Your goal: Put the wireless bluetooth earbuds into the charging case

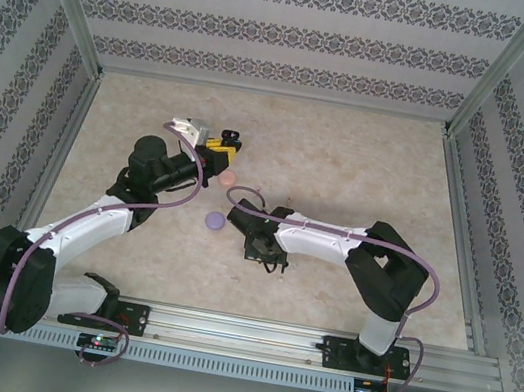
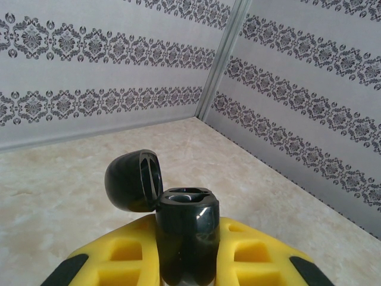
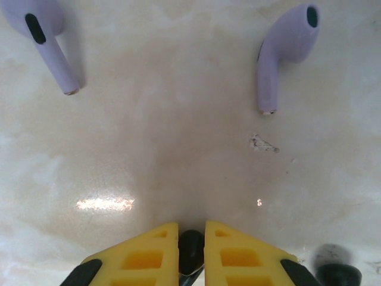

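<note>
**Item 1. Left gripper (image 2: 187,229), yellow-padded.** It is clamped on the glossy black rounded charging case (image 2: 186,205). The case is held upright above the pale marbled worktop (image 2: 53,185), sockets facing up, with its domed lid (image 2: 132,182) hinged open to one side.
- Hazard: the case body is smooth and curved, so a downward push at insertion may make it slide or twist between the pads and throw the sockets off line.
- Hazard: the lid stands near upright, so a brush from the other arm may tip it shut.

**Item 2. Right gripper (image 3: 190,227), yellow-padded.** It is low over the worktop, pads drawn in on a small black earbud (image 3: 191,250). I cannot tell whether stem or head is pinched.
- Hazard: a narrow hold on a tiny rounded part may let it pivot or squirt free on the lift.
- Hazard: an unknown orientation may bring it to the socket wrong way round.

**Item 3. Two lilac stemmed earbuds.** One lies left (image 3: 50,42) and one right (image 3: 286,53), flat, apart, ahead of the right gripper.
- Hazard: a forward sweep may scatter them.

**Item 4. Dark rounded piece (image 3: 338,274).** It lies just beside the right pad, blurred, and is possibly the second black earbud.
- Hazard: it may be nudged away on departure.

**Item 5. Round pink case (image 1: 229,178) and round purple case (image 1: 212,219).** Both lie between the two arms.
- Hazard: the carry path toward the black case passes near them.
</note>
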Available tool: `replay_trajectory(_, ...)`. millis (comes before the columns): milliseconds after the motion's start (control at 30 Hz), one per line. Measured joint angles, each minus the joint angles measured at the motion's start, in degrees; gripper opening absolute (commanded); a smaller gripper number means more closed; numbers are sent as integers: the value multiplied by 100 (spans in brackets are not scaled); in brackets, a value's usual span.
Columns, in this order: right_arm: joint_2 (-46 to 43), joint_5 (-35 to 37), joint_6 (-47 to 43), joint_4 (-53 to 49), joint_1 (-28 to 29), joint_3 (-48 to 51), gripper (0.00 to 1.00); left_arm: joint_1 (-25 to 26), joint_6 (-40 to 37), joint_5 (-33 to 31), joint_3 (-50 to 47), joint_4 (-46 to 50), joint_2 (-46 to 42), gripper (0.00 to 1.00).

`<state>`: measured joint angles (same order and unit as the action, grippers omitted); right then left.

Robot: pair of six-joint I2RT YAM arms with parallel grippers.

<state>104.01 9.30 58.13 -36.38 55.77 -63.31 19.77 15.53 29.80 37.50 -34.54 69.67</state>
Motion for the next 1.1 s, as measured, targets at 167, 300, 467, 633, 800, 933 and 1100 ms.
replay_trajectory(167,-334,238,-109,11,-7,87,11,0,39,4,-9,-48,-2,0)
replay_trajectory(300,-1005,431,-339,17,-114,96,11,0,28,11,-83,-50,-59,0)
replay_trajectory(467,-1976,612,-914,28,-605,79,11,0,-142,199,-262,-127,-173,0)
replay_trajectory(633,-2769,605,-1690,199,-1259,-59,11,7,-417,586,-387,-199,-186,0)
replay_trajectory(800,-3316,339,-2647,719,-1749,-385,12,105,-688,866,-382,-400,-107,0)
replay_trajectory(933,-3528,-33,-3366,1290,-1921,-579,12,334,-914,885,-337,-765,133,0)
replay_trajectory(1100,-3676,-522,-4159,1932,-2076,-597,11,728,-1327,645,-138,-1423,542,0)
